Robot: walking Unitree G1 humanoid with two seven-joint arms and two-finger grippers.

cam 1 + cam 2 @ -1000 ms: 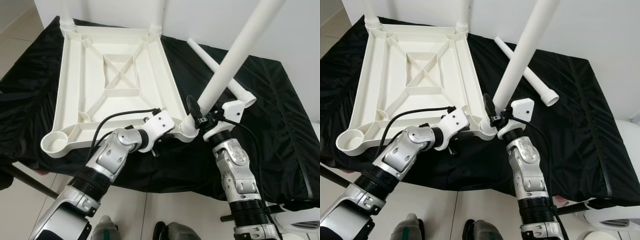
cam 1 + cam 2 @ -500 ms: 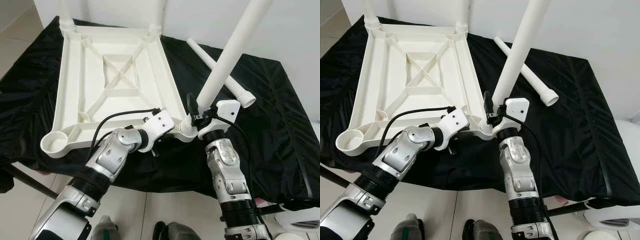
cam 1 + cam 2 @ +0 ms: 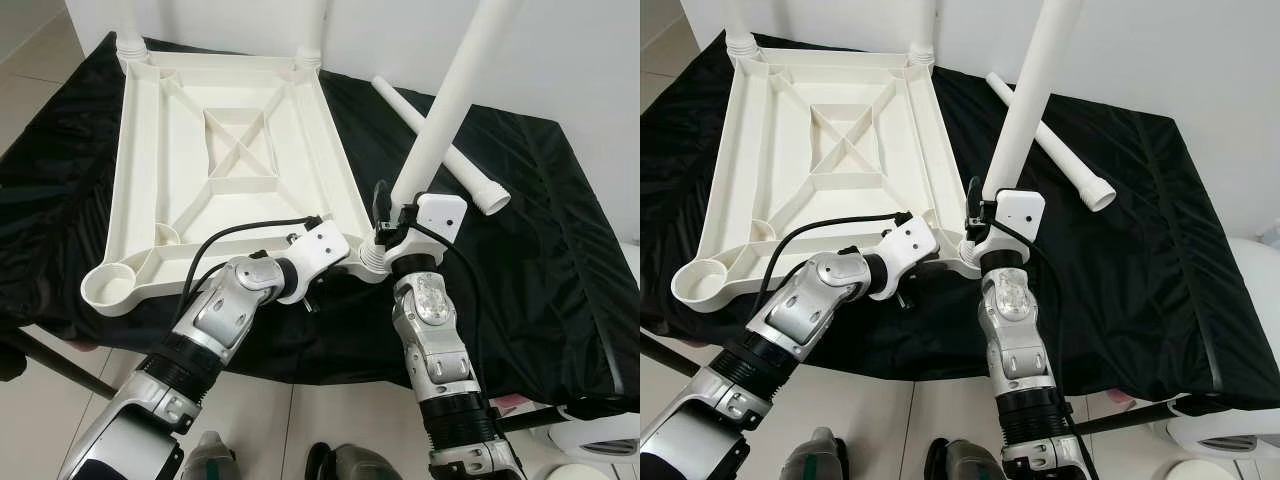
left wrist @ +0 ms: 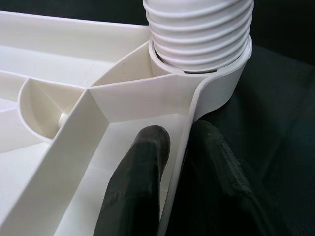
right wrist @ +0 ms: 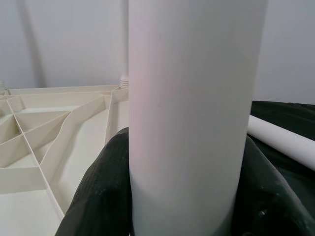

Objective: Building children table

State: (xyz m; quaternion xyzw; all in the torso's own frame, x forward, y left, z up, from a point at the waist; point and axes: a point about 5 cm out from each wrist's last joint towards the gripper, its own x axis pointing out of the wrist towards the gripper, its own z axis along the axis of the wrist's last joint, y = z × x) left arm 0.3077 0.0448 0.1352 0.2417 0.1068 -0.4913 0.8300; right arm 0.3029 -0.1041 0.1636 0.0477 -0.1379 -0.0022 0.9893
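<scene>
A white plastic tabletop [image 3: 125,180] lies upside down on a black cloth. Two white legs [image 3: 312,30] stand in its far corner sockets. A third white leg [image 3: 447,115] has its ribbed end [image 4: 199,29] in the near right corner socket and leans a little to the right. My right gripper [image 3: 393,222] is shut on this leg just above the socket, one black finger [image 5: 96,196] on each side. My left gripper [image 4: 178,162] is shut on the tabletop's rim right beside that corner, one finger [image 4: 140,172] inside the rim, the other outside.
A fourth white leg [image 3: 480,185] lies loose on the black cloth [image 3: 560,260] to the right. The near left corner socket [image 3: 110,287] holds nothing. A white wall stands behind the table. The cloth's front edge hangs over tiled floor near my feet.
My right arm has swung to the left with the leg, which now stands steeper, closer to upright in the corner socket. The left gripper has stayed on the rim.
</scene>
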